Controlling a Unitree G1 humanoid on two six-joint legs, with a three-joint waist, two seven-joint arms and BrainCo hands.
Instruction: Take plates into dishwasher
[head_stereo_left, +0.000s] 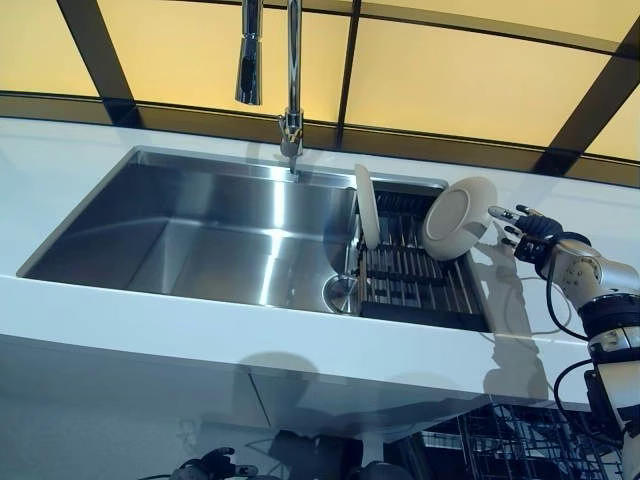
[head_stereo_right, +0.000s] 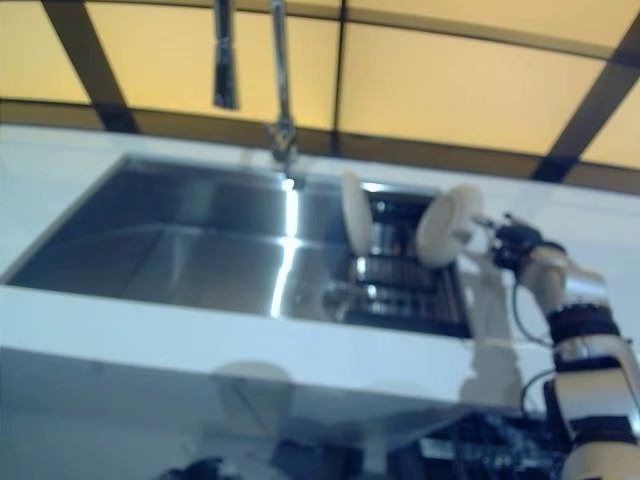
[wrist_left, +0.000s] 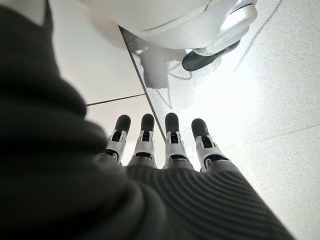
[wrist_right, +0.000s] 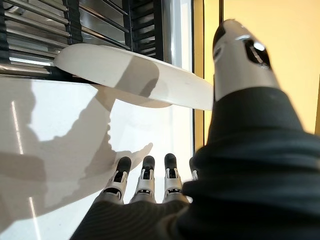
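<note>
- Right robot hand (head_stereo_left: 520, 232) hovers over the white desk (head_stereo_left: 80, 180), fingers straight and spread, just beside a tilted plate (head_stereo_left: 458, 218).
- That plate leans on the rack (head_stereo_left: 415, 275) in the sink (head_stereo_left: 220, 235); another plate (head_stereo_left: 367, 206) stands upright.
- Left robot hand (wrist_left: 165, 145) hangs low, fingers straight.

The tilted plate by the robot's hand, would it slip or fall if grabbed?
Probably slippery: the plate looks smooth and glossy. It leans at the end of the rack, so a nudge might tip it. It looks rigid and likely breakable. The right hand is open beside it.
</note>
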